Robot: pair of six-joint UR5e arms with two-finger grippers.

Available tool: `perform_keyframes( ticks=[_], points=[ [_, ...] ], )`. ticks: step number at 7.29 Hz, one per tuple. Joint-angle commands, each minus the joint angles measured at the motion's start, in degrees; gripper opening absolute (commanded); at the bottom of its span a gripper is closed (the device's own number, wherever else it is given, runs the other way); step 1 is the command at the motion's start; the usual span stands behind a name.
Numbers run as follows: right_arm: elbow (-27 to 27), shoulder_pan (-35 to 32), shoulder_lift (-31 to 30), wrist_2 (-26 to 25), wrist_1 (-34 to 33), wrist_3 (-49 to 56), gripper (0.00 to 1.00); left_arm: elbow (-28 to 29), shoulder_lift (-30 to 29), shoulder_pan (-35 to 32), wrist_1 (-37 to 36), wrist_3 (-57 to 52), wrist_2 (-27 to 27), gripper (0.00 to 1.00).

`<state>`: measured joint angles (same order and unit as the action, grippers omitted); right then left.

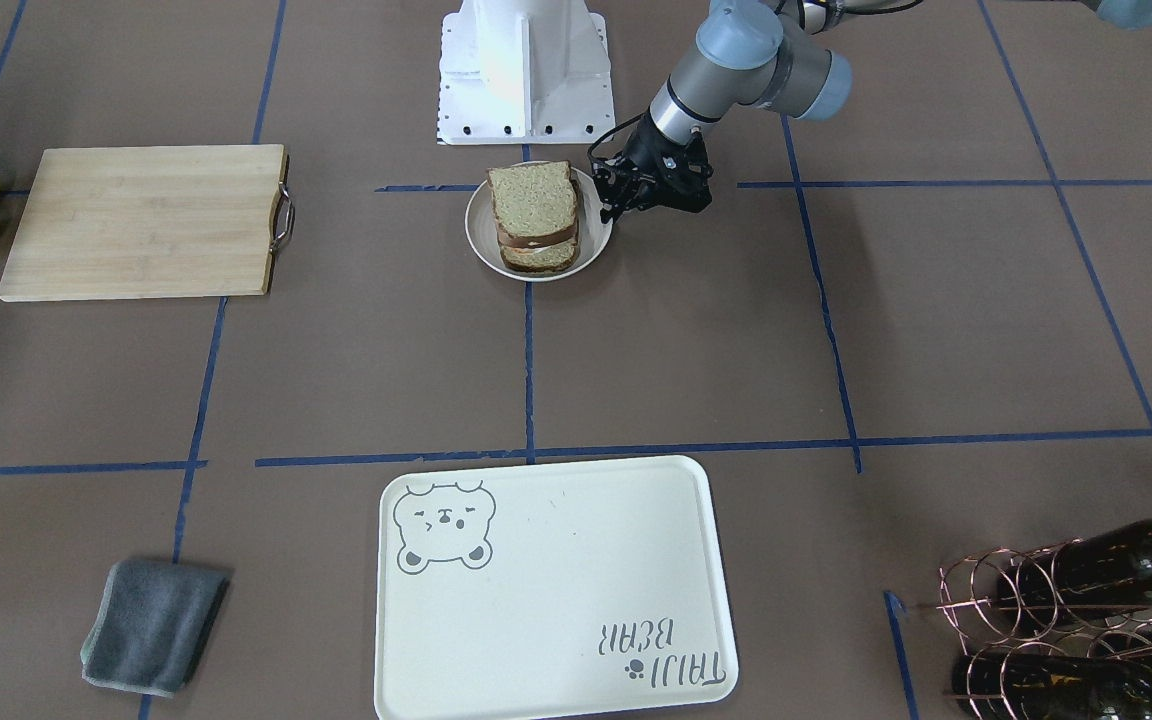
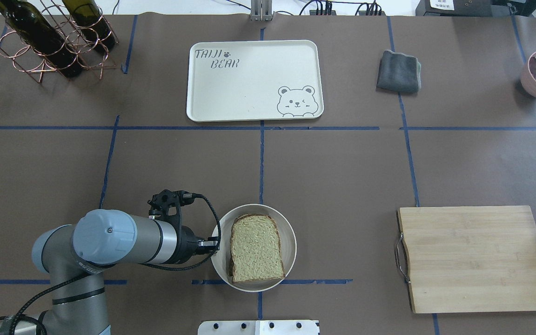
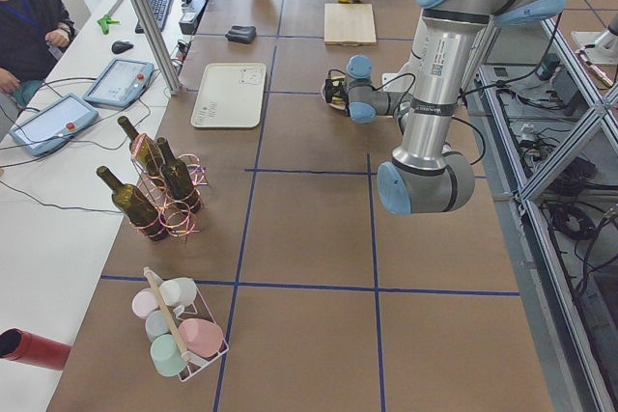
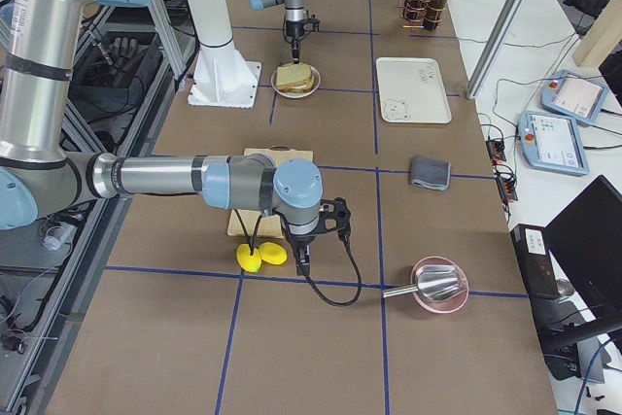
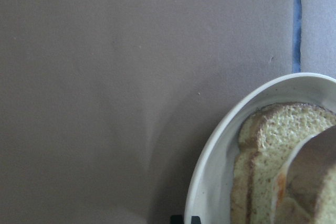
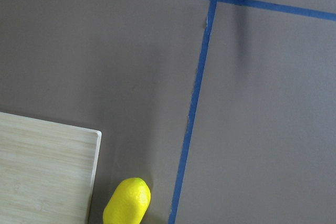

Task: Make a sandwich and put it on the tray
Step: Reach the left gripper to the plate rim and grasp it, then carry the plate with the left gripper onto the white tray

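The sandwich [image 1: 534, 215] is shown lying in a round off-white bowl [image 1: 481, 245] on the bench [image 1: 836, 330], close to the robot's base. Two bread slices are seen stacked, with a dark band between them; the filling cannot be made out clearly. The tray [image 1: 556, 590], marked with a bear face and lettering, is set at the far edge of the bench from the robot. It is well apart from the bowl and nothing rests on it.

The left claw [image 1: 614, 205] is held low at the bowl's rim, on the robot's left side of the sandwich. Its fingers are clenched on the rim. The right claw [image 4: 303, 261] is seen only in the side view, pointed downward above the bench just beside two lemons [image 4: 260, 257]; whether its fingers are spread or clenched cannot be told.

A wooden cutting board [image 1: 141, 220] lies between the lemons and the bowl. A folded grey cloth [image 1: 151, 640] is placed near the tray, and a copper wire bottle rack [image 1: 1066, 620] stands at the opposite corner.
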<state>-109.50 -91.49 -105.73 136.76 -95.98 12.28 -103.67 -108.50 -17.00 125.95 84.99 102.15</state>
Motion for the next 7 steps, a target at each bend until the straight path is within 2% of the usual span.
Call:
perform_keyframes(
  ticks=[1, 2, 3, 4, 5, 7],
  points=[
    [0.07, 0.09, 0.09, 0.0, 0.0, -0.07, 1.0, -1.18, 0.04, -0.4, 0.0, -0.17, 0.6, 0.0],
    [0.07, 0.09, 0.0, -0.09, 0.0, 0.11, 1.0, -1.19, 0.04, -3.28, 0.26, -0.35, 3.56, 0.0],
    [0.07, 0.09, 0.0, -0.26, 0.09, 0.54, 1.0, -1.19, -0.13, -8.18, 0.18, -0.44, 11.33, 0.0],
    [-0.01, 0.0, 0.0, -0.26, 0.09, 0.55, 1.0, -0.58, -1.27, -11.62, 0.0, -0.7, 14.8, 0.0],
    [-0.01, 0.0, 0.0, -0.26, 0.09, 0.46, 1.0, 0.04, -3.02, -14.52, -0.52, -0.88, 15.53, 0.0],
    [-0.01, 0.0, 0.0, -0.35, 0.09, 0.29, 1.0, 4.85, -7.57, -20.24, -0.61, -2.62, 20.52, 0.0]
  ],
)
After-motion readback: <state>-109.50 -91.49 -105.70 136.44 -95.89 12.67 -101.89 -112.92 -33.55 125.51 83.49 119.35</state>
